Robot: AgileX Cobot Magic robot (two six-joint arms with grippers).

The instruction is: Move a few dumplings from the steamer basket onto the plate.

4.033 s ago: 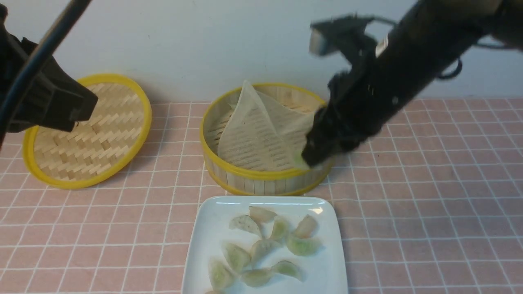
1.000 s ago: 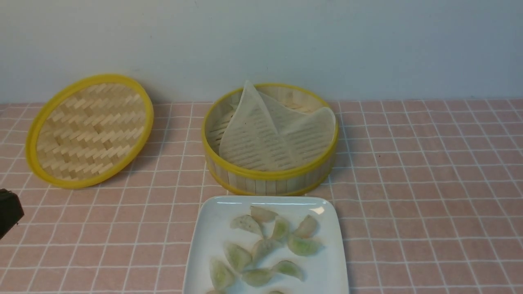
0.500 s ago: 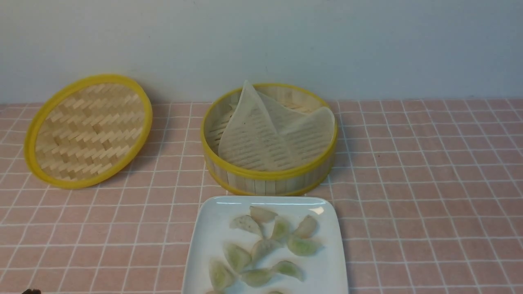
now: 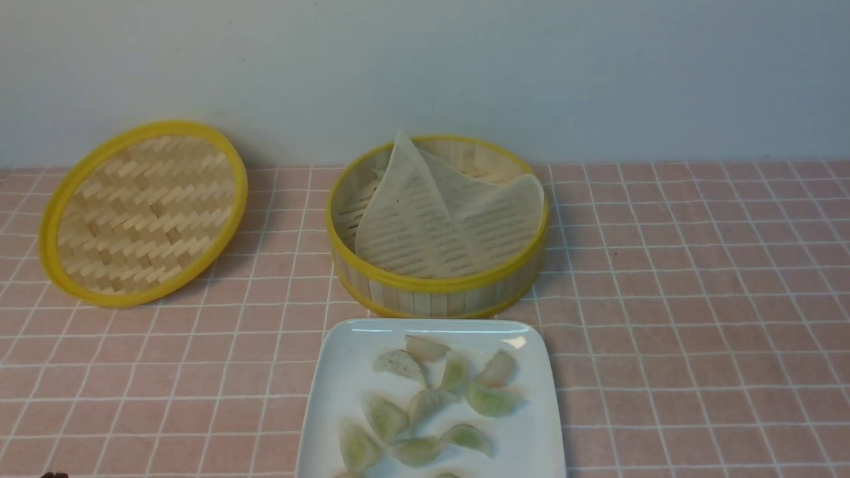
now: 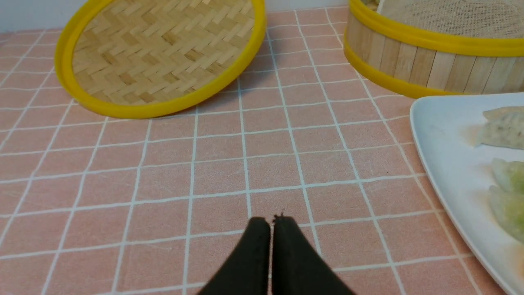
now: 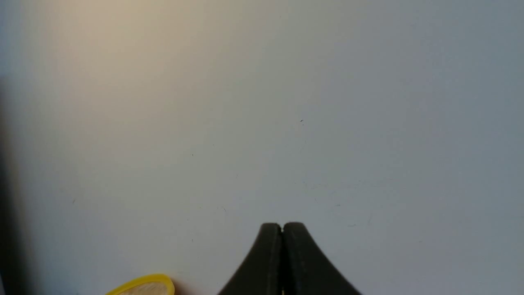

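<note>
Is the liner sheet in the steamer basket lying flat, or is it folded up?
Folded up. The liner sheet rises in peaks above the steamer basket rim; no dumplings show inside.

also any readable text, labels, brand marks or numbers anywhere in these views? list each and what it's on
None readable in any view.
The steamer basket, lid, plate, checked cloth and wall carry no print.
Both grippers, left and right, are plain black.

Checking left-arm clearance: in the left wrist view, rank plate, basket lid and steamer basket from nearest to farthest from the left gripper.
From the shut left gripper:
1. plate, to its right, near edge closest.
2. basket lid, ahead, on its left.
3. steamer basket, ahead on the right, behind the plate.
Lid and basket are close; the lid's near rim looks slightly nearer.
</note>
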